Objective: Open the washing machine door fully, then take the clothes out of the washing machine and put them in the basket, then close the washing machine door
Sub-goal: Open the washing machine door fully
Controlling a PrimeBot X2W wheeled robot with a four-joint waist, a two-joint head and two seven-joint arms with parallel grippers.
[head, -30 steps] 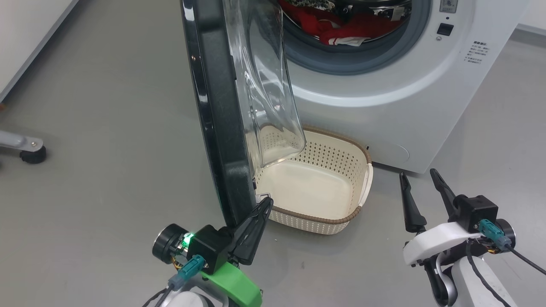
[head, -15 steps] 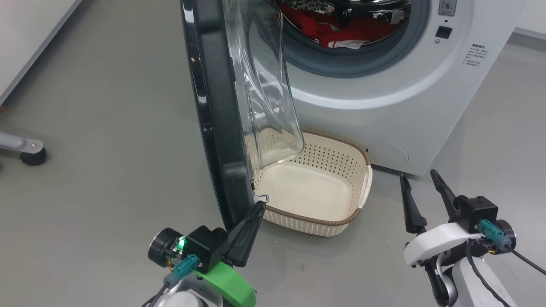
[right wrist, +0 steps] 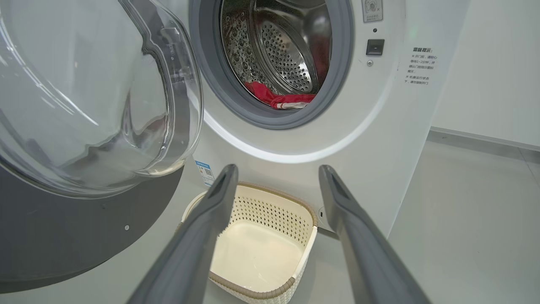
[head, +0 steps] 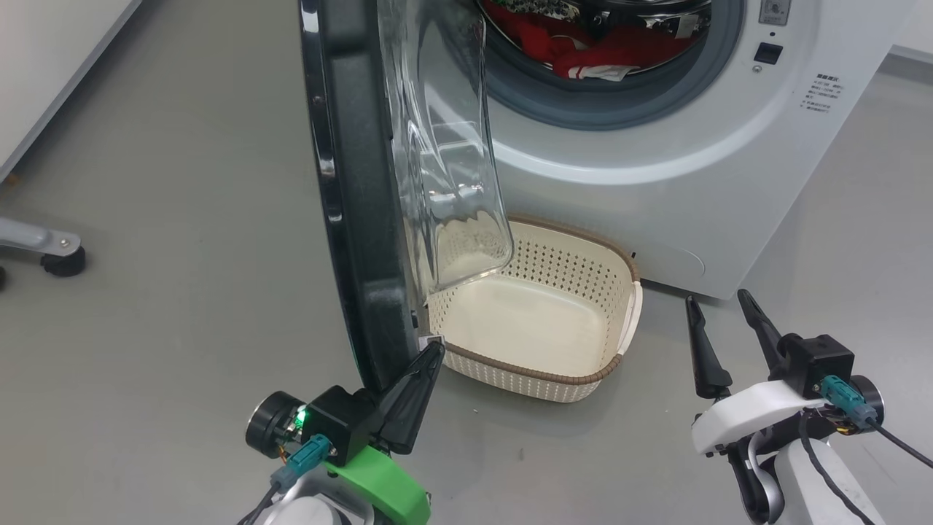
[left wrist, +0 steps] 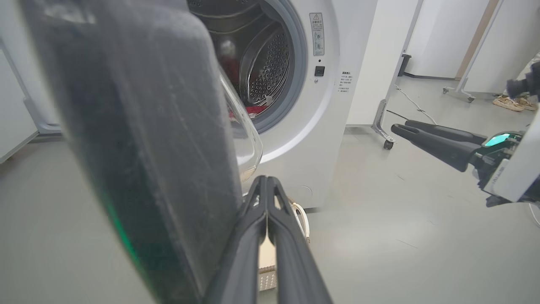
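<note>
The room is bright with soft, even light; shadows on the floor [head: 182, 182] are faint; the glass window [right wrist: 84, 105] shines with white glare; up close, the washing machine door [left wrist: 139, 147] looks blurry and smeared.

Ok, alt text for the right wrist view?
The open right gripper points at the empty basket in front of the washer. Red clothes lie in the drum, and the door stands open at left.
</note>
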